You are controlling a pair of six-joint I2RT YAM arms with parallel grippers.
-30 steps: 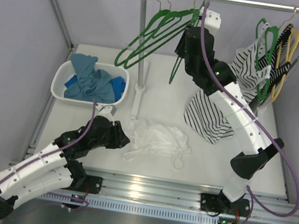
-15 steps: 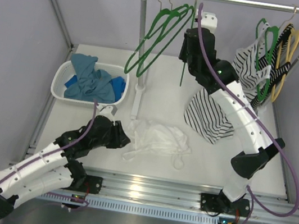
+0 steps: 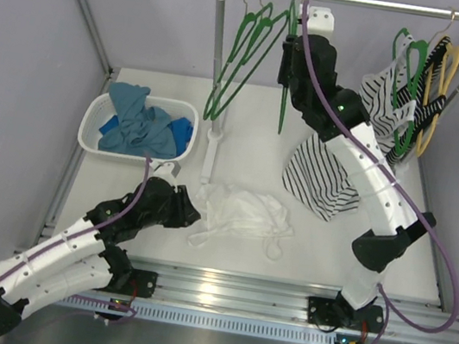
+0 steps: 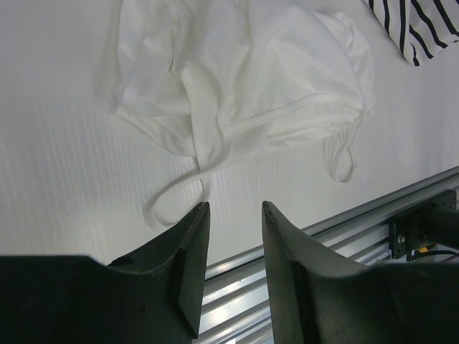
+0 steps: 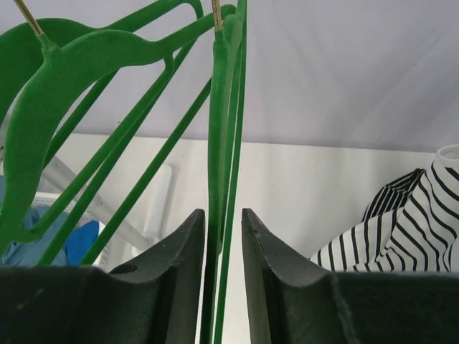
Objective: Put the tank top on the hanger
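The left arm (image 3: pixel 70 243) and the right arm (image 3: pixel 369 172) are built alike: glossy white shell segments alternating with bulky matte black joint housings. A thin purple cable (image 3: pixel 446 272) trails along each one. A small green light (image 3: pixel 341 109) glows on a black housing of the right arm. Each arm rises from a black base block (image 3: pixel 338 313) with small screws. The left hand (image 4: pixel 234 208) and the right hand (image 5: pixel 222 211) have dark charcoal fingers (image 4: pixel 188 265), broad at the root, tapering to blunt curved tips.
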